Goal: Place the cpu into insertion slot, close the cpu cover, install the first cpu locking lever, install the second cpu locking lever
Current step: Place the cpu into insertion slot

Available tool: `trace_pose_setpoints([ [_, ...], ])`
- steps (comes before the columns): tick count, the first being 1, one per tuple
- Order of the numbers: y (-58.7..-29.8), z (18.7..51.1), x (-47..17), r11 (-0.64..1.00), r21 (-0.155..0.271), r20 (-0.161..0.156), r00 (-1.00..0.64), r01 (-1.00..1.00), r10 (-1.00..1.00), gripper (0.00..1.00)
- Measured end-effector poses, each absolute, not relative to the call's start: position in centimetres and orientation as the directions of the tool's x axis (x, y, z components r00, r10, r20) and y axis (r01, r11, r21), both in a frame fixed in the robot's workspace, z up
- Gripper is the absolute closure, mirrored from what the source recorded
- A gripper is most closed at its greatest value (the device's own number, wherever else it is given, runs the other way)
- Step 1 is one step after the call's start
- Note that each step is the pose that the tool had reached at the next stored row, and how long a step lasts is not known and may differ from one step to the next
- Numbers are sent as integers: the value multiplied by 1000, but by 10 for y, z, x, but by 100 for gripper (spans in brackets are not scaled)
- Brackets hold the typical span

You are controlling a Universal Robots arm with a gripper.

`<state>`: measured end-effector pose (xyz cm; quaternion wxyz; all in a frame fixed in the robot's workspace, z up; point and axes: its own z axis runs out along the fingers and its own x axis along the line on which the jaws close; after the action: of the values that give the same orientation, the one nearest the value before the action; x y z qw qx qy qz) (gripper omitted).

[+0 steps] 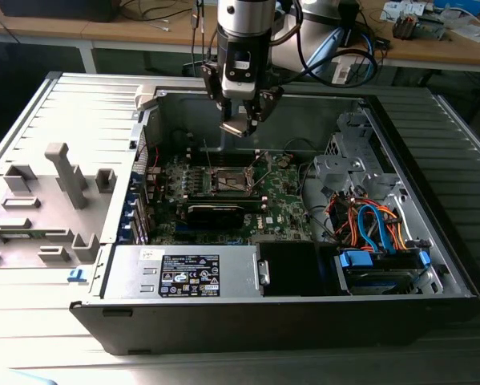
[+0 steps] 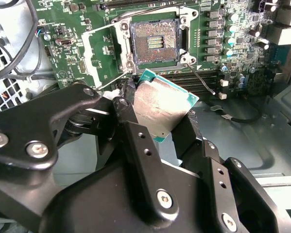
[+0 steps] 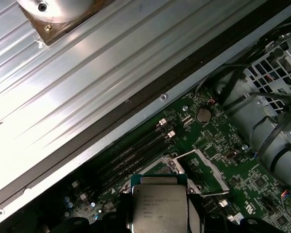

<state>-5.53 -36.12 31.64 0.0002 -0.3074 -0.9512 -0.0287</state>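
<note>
Ribbed metal tabletop [image 1: 460, 152] carries an open computer case [image 1: 223, 325]. Above its bare socket [image 2: 154, 42], the gripper [image 1: 244, 120] pinches the cpu [image 2: 162, 104] by opposite edges, tilted and clear of the board. Light, stiff and slick-topped, it probably has a fragile underside, so an edge hold suits it.

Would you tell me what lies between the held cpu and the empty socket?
Nothing: in the exterior view, only open air separates the cpu, held by the end effector, from the socket.

Counted items: one cpu [image 2: 161, 102]; one gripper [image 2: 157, 119], mine; one socket [image 2: 155, 42]; one cpu cover [image 3: 212, 171]; one computer case [image 1: 264, 321]; one power supply [image 1: 187, 273]; one long black card [image 1: 215, 212].
</note>
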Motion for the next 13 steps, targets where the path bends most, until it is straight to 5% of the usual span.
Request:
trace_pose_setpoints([
  [13, -361, 316, -55, 795, 55, 18, -796, 604, 604, 45],
])
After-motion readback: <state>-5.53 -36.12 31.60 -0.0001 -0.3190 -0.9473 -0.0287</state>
